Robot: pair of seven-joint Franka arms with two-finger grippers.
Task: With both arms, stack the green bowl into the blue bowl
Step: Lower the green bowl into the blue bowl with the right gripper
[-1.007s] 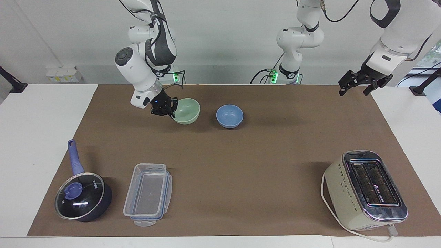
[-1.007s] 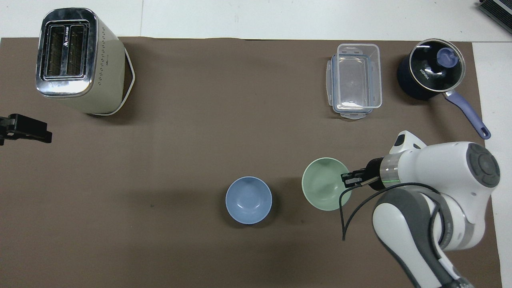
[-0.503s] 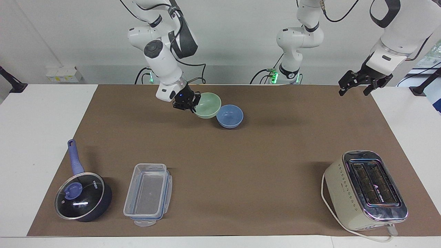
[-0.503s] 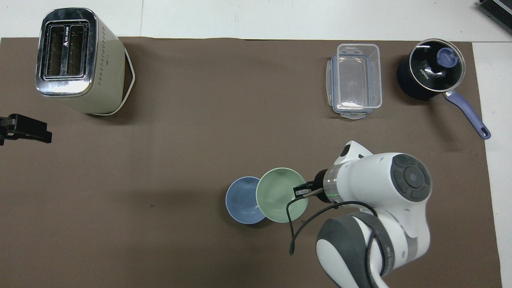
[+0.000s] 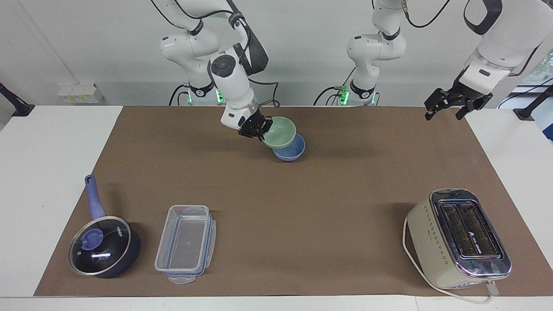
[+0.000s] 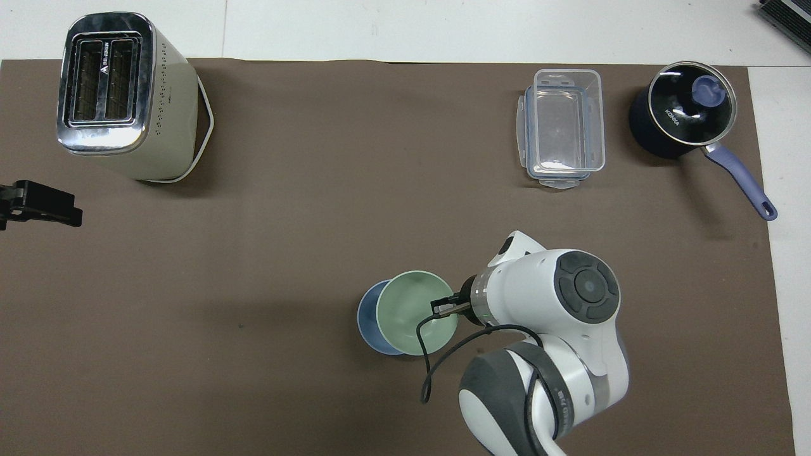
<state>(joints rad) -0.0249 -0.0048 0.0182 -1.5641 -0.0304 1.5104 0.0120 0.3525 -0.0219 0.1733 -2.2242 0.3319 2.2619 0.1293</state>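
Overhead view shows the right gripper clamped on the rim of the green bowl, one finger inside the bowl and one outside, at the side toward the right arm's end of the table. The green bowl hangs over the blue bowl and covers most of it; only a crescent of blue shows at the side toward the left arm's end.

From the facing view, the green bowl is raised and slightly tilted, its base just above or perhaps already touching the rim of the blue bowl, which sits on the brown mat. The two are not yet concentric: the green bowl sits off toward the right arm's end.

The step in hand appears to be the carry and alignment before nesting. The next move likely calls for a small shift toward the left arm's end to centre the bowls, a levelling of the tilt, then a gentle descent and release.

The left gripper waits in the air over the mat's edge at the left arm's end, its fingers spread and holding nothing. A toaster, a clear container and a lidded saucepan stand well apart.
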